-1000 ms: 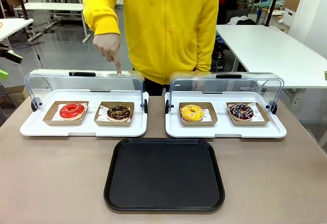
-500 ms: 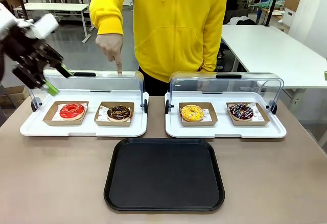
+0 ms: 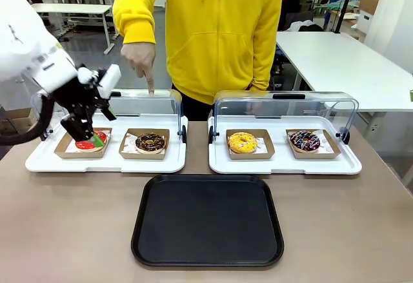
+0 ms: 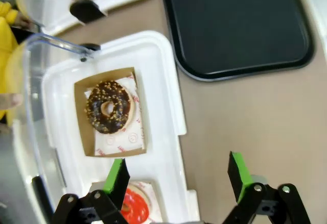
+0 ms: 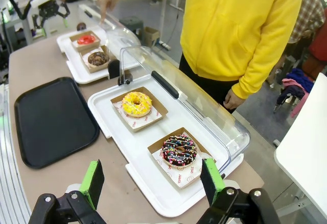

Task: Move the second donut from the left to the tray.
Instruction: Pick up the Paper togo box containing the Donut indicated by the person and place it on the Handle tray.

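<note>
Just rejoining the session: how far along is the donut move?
Done: nothing yet; the chocolate donut sits in its box, the black tray holds nothing. In hand: the left tool hovers open by the red donut, short of the target. Left: grasp, carry, place.

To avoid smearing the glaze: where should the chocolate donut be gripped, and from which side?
Probably by its box, not the donut: pinch the near wall from above, on the robot's side. The walls stand upright and thin, and the open lid blocks the far side.
</note>
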Motion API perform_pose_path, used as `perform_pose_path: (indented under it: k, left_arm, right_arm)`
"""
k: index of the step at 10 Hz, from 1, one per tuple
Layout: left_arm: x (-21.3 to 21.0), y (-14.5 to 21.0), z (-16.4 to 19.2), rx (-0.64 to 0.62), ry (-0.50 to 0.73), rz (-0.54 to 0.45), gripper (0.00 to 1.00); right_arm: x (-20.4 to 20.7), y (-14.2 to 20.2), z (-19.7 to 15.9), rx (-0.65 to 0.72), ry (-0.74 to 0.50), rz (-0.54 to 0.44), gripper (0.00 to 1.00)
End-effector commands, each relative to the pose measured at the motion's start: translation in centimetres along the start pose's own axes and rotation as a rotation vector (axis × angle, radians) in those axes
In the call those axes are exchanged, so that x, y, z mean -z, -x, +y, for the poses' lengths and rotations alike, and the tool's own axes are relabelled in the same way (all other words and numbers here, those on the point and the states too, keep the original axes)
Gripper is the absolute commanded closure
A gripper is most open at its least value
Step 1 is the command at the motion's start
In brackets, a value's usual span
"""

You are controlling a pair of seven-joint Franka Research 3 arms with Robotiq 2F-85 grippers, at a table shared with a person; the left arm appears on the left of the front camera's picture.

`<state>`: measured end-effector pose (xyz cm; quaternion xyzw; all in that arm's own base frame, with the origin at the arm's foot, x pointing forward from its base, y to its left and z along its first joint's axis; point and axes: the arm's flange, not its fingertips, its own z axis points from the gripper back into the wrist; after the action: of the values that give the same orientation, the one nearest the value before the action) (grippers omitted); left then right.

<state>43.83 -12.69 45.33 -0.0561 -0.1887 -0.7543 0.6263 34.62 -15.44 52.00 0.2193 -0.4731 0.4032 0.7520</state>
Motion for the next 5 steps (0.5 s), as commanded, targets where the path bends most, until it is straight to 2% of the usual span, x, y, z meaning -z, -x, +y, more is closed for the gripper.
perform_pose_path:
  k: [1, 3, 5]
  left_arm:
    - [3.1, -0.4, -0.3, 0.0, -0.014, 0.101, 0.0]
    - [5.7, -0.6, 0.7, 0.017, -0.028, 0.148, 0.0]
    - [7.7, -0.1, 2.4, -0.018, -0.038, 0.172, 0.0]
  right_arm:
    - [0.1, -0.1, -0.3, -0.025, 0.003, -0.029, 0.0]
    - [0.1, -0.1, -0.3, -0.025, 0.003, -0.029, 0.0]
    - [0.1, -0.1, -0.3, -0.025, 0.003, -0.029, 0.0]
